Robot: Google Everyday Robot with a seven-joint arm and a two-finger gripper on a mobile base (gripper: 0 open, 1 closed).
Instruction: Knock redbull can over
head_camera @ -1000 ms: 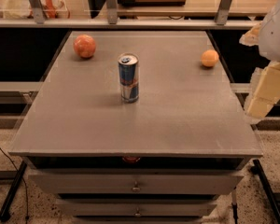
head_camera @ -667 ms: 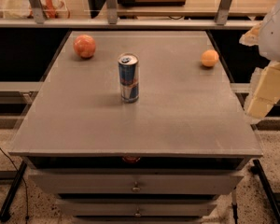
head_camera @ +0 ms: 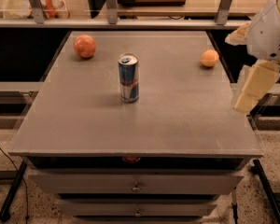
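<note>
The redbull can (head_camera: 129, 78) stands upright near the middle of the grey table (head_camera: 177, 125), blue and silver with a silver pull-tab top. My gripper (head_camera: 253, 87) hangs at the right edge of the view, beside and above the table's right edge, far to the right of the can and apart from it. It shows as a pale cream piece below the white arm body (head_camera: 270, 29).
A large orange ball (head_camera: 84, 46) lies at the table's back left. A smaller orange ball (head_camera: 209, 58) lies at the back right, near the arm. Drawers (head_camera: 136, 185) sit below the table front. A shelf with rails runs behind the table.
</note>
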